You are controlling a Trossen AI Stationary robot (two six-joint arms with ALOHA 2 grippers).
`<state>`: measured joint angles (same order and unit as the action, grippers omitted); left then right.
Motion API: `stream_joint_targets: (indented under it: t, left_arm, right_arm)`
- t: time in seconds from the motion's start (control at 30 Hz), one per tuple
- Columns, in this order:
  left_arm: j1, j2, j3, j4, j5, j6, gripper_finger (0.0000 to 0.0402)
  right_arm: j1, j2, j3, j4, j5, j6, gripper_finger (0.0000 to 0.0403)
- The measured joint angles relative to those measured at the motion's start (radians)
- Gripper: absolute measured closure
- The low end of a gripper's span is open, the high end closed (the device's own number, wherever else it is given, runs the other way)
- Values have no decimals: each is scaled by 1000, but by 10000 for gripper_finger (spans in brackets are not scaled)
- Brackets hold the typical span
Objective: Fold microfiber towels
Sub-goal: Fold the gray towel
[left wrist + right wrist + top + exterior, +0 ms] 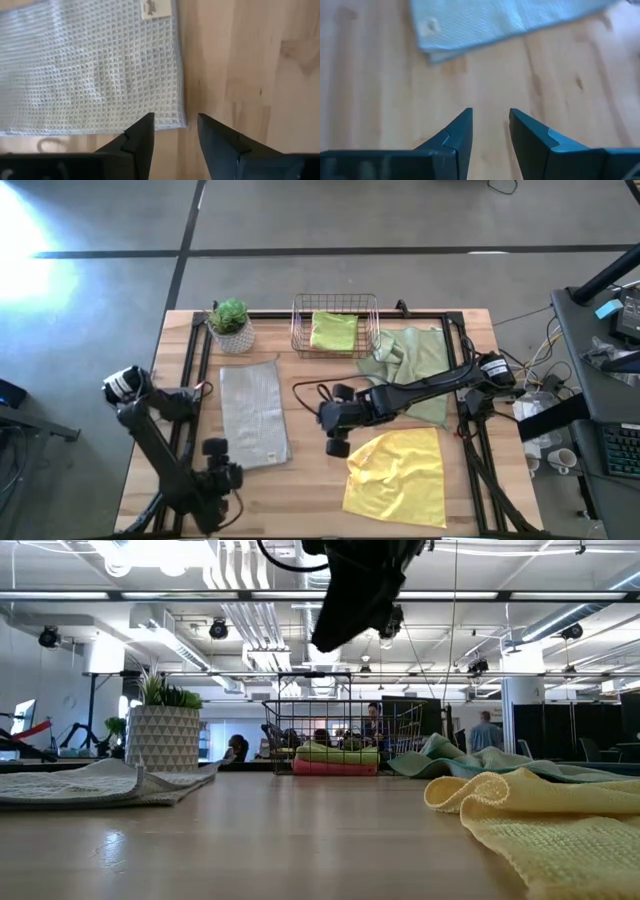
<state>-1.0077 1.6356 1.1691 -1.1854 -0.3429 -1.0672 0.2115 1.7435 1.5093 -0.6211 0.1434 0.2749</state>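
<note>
A grey towel [253, 415] lies folded flat on the table's left half, and its near corner with the tag [155, 7] shows in the left wrist view. A yellow towel [398, 475] lies crumpled at the near right. A pale sage green towel [410, 362] lies rumpled behind it. A lime green towel [334, 330] rests in the wire basket [300, 340] on top of a pink one [335, 768]. My left gripper [175, 117] stands open above the wood just off the grey towel's near corner. My right gripper [490, 112] hovers open over bare wood between the grey and yellow towels.
A potted plant [231, 327] stands at the far left, beside the basket. Dark rails [190, 380] run along the table's left, right and far sides. Bare wood [315, 480] shows between the grey and yellow towels.
</note>
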Motion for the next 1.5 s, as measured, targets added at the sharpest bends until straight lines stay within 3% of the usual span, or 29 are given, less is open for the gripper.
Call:
stream_joint_targets:
  t: [0.2,0.43,0.87,1.07,1.4,1.5]
  left_arm:
    - [-48,0,-41,15,-33,-157,267]
    - [-48,1,-128,187,-33,-207,267]
    - [-34,2,-261,299,-43,-179,267]
    - [-34,1,-316,351,-33,-151,267]
    - [-7,-4,-362,367,-37,-159,269]
    - [5,-3,-352,371,-31,-158,293]
  right_arm:
    - [0,26,0,107,-34,-38,266]
    - [5,90,-1,174,-43,-110,242]
    - [6,142,2,372,-78,-203,245]
    - [4,155,3,510,-178,-287,247]
    - [4,268,37,534,-204,-268,248]
    - [4,306,71,533,-209,-268,248]
